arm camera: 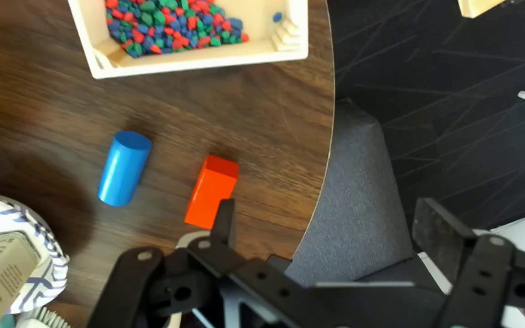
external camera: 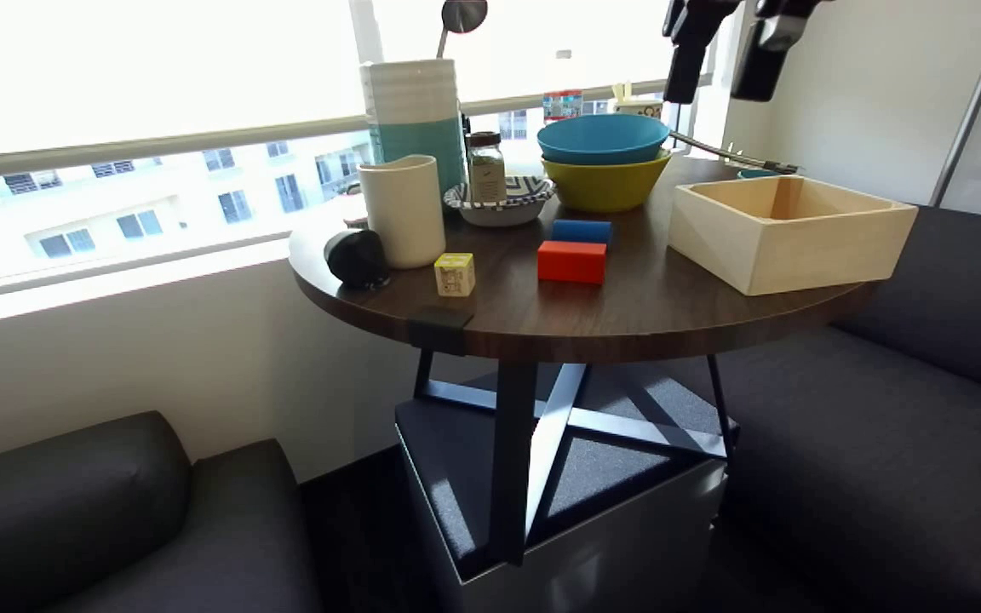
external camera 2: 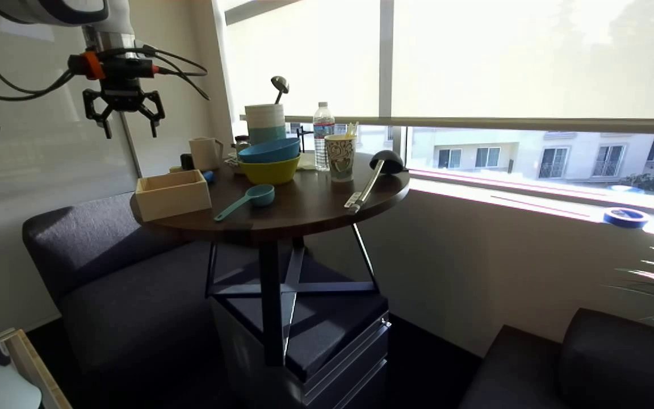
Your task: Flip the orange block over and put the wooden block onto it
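Bright windows (external camera: 158, 68) shine behind a round, dark brown wooden table (external camera: 644, 302). High up, well apart from the table, hangs a black claw (external camera 2: 131, 133) with two fingers (arm camera: 440, 237). They are spread wide, with just air between them, and touch nothing. On the table lies a red-orange, box-shaped block (external camera: 571, 262). Near it, but not touching, is a shiny blue, log-shaped block (arm camera: 125, 168). Close to the edge sits a tiny pale wooden cube (external camera: 455, 277) with a yellow top. Little red, green and blue bits (arm camera: 171, 27) lie in a light wooden box (external camera: 827, 255).
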Tool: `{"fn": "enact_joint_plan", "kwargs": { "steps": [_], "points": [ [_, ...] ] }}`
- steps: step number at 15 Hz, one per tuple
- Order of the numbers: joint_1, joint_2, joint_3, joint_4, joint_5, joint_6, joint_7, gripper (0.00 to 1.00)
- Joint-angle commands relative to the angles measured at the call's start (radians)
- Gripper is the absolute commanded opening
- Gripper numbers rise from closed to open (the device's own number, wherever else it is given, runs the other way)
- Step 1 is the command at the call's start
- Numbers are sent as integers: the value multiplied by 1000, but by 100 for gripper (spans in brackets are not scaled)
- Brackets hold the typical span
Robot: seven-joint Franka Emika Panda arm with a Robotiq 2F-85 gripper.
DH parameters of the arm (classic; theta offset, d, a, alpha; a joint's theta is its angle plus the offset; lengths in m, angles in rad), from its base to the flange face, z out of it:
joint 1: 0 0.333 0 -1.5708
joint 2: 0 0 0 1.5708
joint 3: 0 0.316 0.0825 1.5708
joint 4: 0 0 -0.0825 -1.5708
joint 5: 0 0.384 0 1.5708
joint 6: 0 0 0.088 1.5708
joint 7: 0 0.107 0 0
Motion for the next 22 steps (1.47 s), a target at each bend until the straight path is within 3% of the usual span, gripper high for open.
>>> {"fn": "enact_joint_plan", "kwargs": {
  "steps": [1,6,13,22],
  "points": [
    [2,76,43,-10,42,152,80,100],
    [-15,180,62,-5,5,332,190,100],
    [-11,194,54,-8,10,322,177,100],
    [-11,300,48,-24,59,528,171,100]
  ]
}}
